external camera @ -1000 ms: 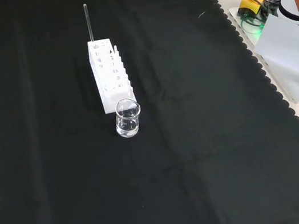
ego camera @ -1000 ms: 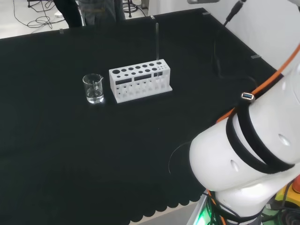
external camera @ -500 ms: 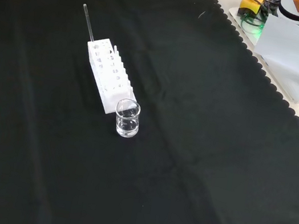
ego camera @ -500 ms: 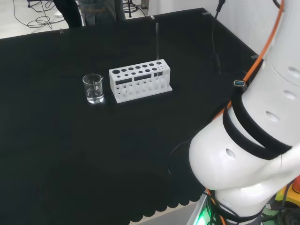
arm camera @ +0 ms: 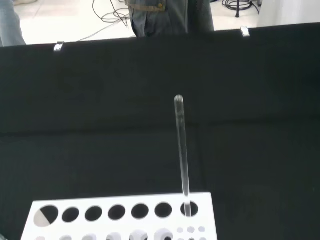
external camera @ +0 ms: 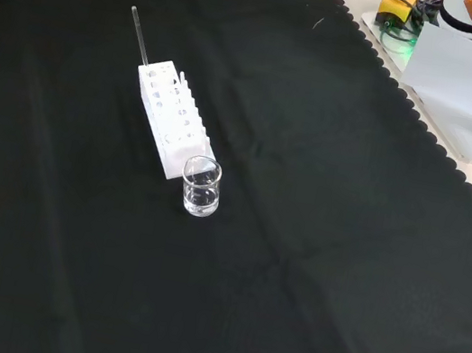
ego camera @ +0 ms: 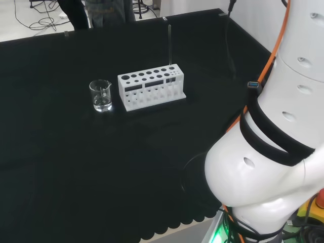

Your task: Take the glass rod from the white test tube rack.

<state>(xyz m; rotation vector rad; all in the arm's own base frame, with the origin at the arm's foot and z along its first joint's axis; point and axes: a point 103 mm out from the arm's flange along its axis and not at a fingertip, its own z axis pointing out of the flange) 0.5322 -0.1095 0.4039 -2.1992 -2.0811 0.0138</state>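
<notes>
The glass rod stands upright in an end hole of the white rack, toward the far edge of the cloth in the head view. A small beaker stands just beside the rack's other end. I cannot tell how the fingers are set. A slanted pull might tip the rack (it looks light) or snap the rod.

Even, bright overhead light; sharp views, faint glare on beaker.
</notes>
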